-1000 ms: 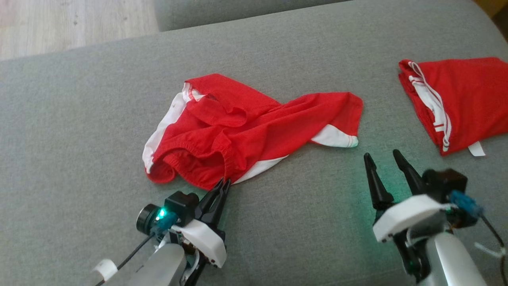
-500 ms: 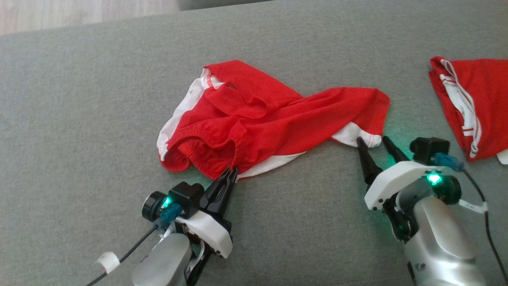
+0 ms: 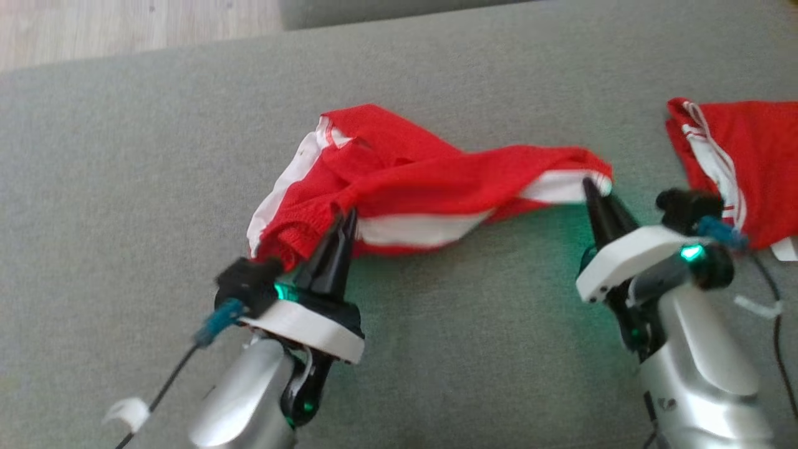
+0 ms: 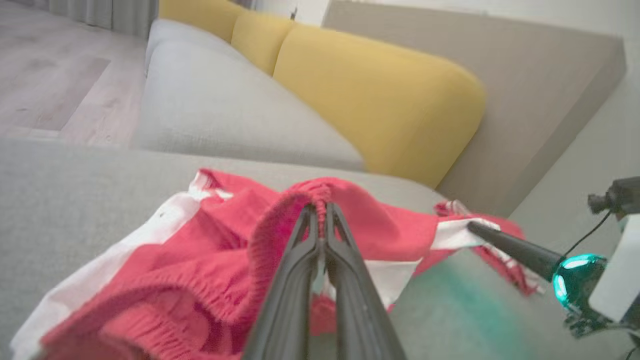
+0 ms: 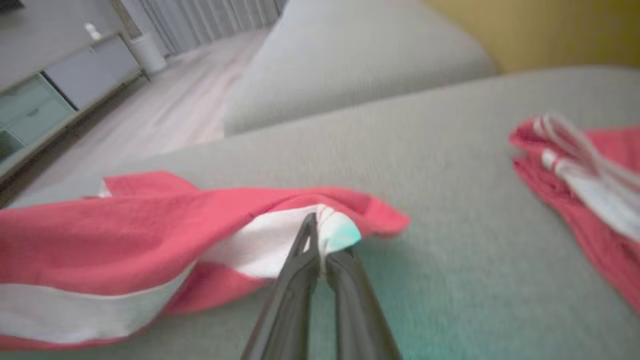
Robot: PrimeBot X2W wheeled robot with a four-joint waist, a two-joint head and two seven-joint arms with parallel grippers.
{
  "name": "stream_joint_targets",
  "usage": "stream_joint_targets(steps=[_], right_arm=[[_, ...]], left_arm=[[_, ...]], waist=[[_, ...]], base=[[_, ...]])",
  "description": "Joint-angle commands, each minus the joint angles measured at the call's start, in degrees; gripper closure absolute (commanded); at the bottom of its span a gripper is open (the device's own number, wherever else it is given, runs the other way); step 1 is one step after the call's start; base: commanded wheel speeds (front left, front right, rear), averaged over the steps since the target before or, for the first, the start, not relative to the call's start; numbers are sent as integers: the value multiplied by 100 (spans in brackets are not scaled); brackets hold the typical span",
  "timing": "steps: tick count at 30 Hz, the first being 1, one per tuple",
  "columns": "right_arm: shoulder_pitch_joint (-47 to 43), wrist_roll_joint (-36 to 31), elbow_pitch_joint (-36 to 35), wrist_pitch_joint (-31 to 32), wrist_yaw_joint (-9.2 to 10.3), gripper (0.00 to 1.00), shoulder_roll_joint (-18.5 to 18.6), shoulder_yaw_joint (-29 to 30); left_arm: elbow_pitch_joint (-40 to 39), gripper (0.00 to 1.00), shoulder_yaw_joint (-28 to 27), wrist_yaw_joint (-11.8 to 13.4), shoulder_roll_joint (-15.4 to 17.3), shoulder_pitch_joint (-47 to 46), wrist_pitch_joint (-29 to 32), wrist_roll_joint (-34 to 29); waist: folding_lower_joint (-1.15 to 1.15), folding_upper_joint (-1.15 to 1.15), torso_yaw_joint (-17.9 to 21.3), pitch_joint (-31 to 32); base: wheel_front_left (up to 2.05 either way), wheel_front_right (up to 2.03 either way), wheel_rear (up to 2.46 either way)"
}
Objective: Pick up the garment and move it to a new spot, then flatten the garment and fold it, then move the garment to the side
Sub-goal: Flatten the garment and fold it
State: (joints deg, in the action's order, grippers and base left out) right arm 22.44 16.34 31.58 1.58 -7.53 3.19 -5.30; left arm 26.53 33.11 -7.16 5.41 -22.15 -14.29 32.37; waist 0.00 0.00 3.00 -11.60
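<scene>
Your left gripper pinches stretchy band of rumpled red-and-white cloth shorts; your right gripper pinches white corner. Grey fabric couch underneath.

Silver forearms with white collars at the lower corners; left tool and right tool have long black fingers, green lights, blue-plugged black cables.

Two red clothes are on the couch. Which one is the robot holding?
Look at the big grey couch cushion. Across its middle stretches a crumpled red garment with white panels. Unlike the other red garment at the right edge, it is pinched at both ends by the left gripper and right gripper.
</scene>
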Motion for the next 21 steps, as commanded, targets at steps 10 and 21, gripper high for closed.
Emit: stream_joint_targets(steps=[10, 21], right_arm=[[-696, -201, -3659, 1412, 4, 100, 442, 322], [773, 194, -4677, 2016, 4, 100, 1058, 73]], left_arm=[[-2535, 100, -730, -25, 535, 605, 465, 1499], [-3867, 100, -1580, 642, 1117, -583, 2305, 2942]], waist=[[0, 0, 158, 347], [0, 0, 265, -558]], base=[[0, 0, 0], [0, 0, 0]])
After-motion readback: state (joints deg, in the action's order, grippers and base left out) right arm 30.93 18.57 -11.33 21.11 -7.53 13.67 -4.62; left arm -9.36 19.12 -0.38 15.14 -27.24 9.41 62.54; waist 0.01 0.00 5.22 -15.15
